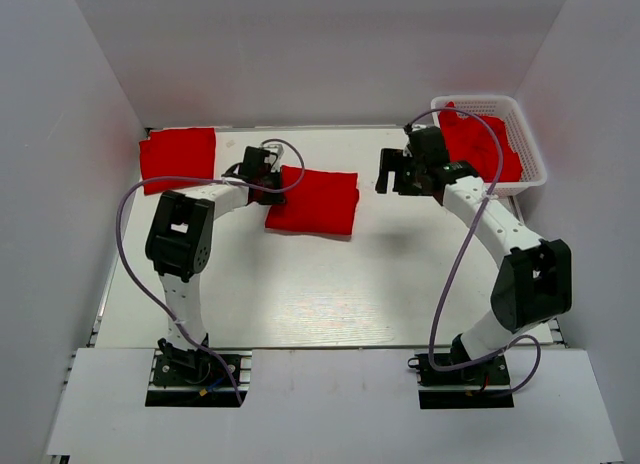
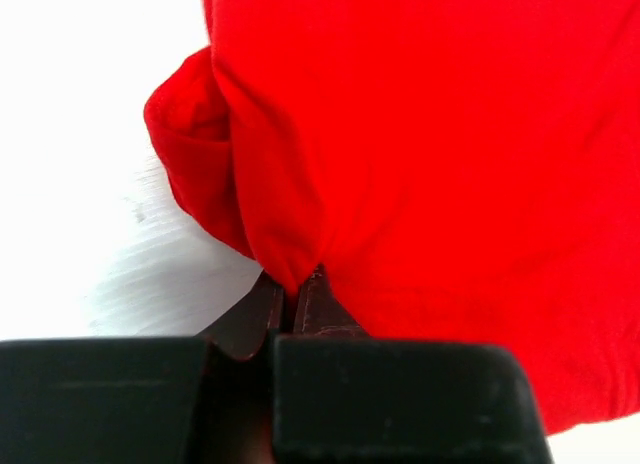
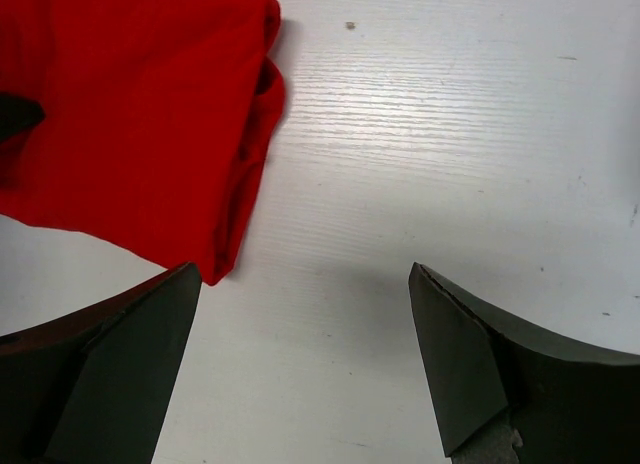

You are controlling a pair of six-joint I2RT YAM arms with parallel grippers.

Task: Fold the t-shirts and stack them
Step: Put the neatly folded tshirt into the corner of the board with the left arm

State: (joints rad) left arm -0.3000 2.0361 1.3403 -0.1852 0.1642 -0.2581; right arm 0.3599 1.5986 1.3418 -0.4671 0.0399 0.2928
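Left pincer: The left pincer (image 2: 297, 289) is seen clamped together on a small pinch of red cloth at the left edge of the middle t-shirt (image 1: 313, 201).
Right pincer: The right pincer (image 3: 305, 284) is held with its jaws wide apart above the bare desk (image 1: 330, 284). Nothing is gripped, and it hangs to the right of the middle t-shirt, apart from it.
Task things: The middle t-shirt lies folded on the far half of the desk. A far-left t-shirt (image 1: 178, 157) lies folded flat near the far left corner. More red cloth (image 1: 505, 154) is heaped in the white lattice basket (image 1: 533, 144) at the far right.
Step judged: The folded piece is probably about to be carried to the far-left one for stacking.
Risk, unfolding: Only one edge is held, so the fold could be pulled open if the shirt is lifted or dragged from that single point.
Risk, slipping: The pinch looks thin, and the cloth could be lost from the jaws partway.
Risk, landing: A crooked or bunched stack could result, since the other side is unsupported.
Hidden, grip: It cannot be told how many layers are caught.
Hidden, counts: It cannot be told whether the far-left pile is one shirt or several, nor how many are in the basket.
Cut off: Much of the middle t-shirt runs out of the left wrist view.
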